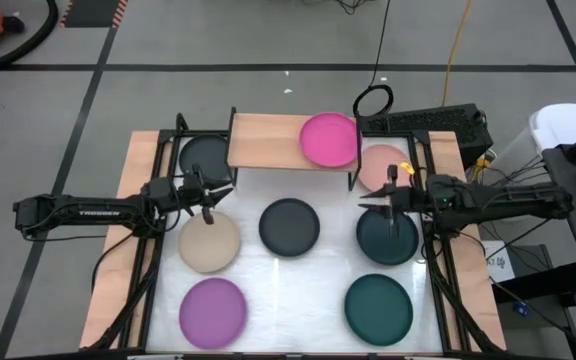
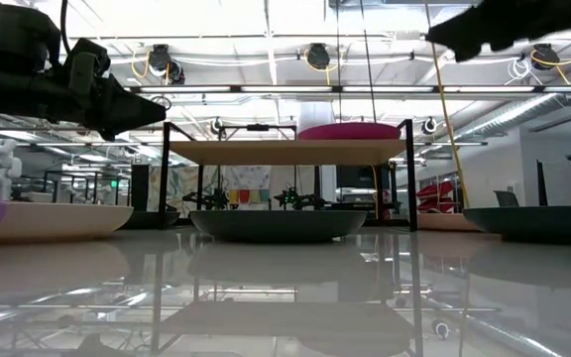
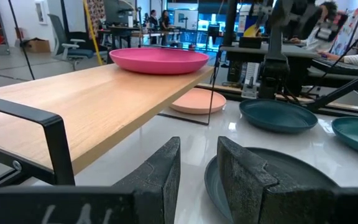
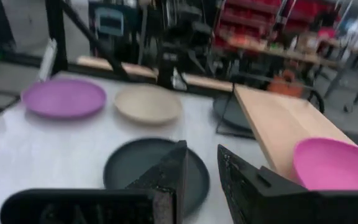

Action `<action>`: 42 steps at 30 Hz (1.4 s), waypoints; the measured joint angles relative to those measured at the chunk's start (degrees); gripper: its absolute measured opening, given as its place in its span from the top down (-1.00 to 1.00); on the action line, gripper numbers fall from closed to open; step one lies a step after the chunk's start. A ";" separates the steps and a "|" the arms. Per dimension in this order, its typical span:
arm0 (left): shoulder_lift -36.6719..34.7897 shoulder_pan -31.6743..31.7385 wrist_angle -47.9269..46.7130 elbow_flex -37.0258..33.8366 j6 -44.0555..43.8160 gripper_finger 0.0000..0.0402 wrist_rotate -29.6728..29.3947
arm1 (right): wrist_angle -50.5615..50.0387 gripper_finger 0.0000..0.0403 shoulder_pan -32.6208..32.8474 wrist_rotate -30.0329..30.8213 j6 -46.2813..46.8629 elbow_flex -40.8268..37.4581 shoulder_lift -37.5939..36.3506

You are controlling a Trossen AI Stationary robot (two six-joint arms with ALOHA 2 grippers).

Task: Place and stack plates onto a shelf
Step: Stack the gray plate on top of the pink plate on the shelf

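Hovering off the shelf's (image 1: 268,140) left front corner, the left pincer (image 1: 208,207) hangs over the beige plate (image 1: 209,243), fingers slightly parted, gripping nothing. On the shelf's right end sits one magenta plate (image 1: 329,139); a charcoal plate (image 1: 289,226) lies on the desk (image 1: 298,300) before the shelf. Right of the shelf, the right pincer (image 1: 393,200) hangs above a teal plate (image 1: 387,237), narrowly apart and empty.
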 joint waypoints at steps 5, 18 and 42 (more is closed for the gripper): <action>0.00 -0.01 1.12 0.00 0.13 0.45 -0.01 | 16.61 0.64 0.24 0.03 -3.04 -11.20 -1.47; -0.01 -0.02 4.80 0.02 -3.12 0.45 -0.01 | 25.92 0.64 0.28 -0.06 -0.07 -16.50 -1.56; 1.47 -1.67 -26.58 29.07 8.55 0.45 -2.91 | 28.14 0.64 0.28 0.01 -1.15 -16.47 -1.56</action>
